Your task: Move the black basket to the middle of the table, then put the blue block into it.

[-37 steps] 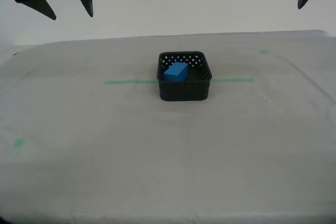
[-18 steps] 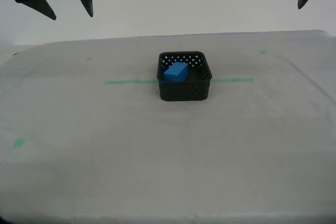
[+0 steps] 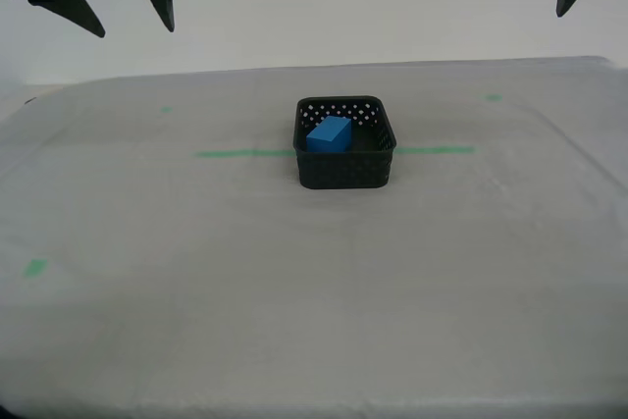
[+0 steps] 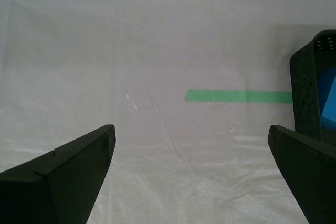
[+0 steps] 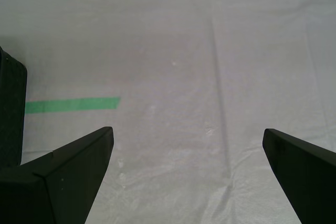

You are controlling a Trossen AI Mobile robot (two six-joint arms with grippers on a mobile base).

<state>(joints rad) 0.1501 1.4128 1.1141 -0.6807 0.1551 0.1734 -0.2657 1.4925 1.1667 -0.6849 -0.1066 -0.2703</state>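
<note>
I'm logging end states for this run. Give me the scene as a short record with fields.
basket: small square black perforated plastic basket, on the green tape line, mid-table
block: bright blue rectangular block, inside the basket
table: whitish-grey cloth-covered table
first gripper: open, empty, above the cloth
second gripper: open, empty, above the cloth

No readable text, label, brand or number shows on the black basket point(image 3: 344, 142), the blue block point(image 3: 329, 132), the table point(image 3: 314, 291) or its green tape line point(image 3: 243, 153).
</note>
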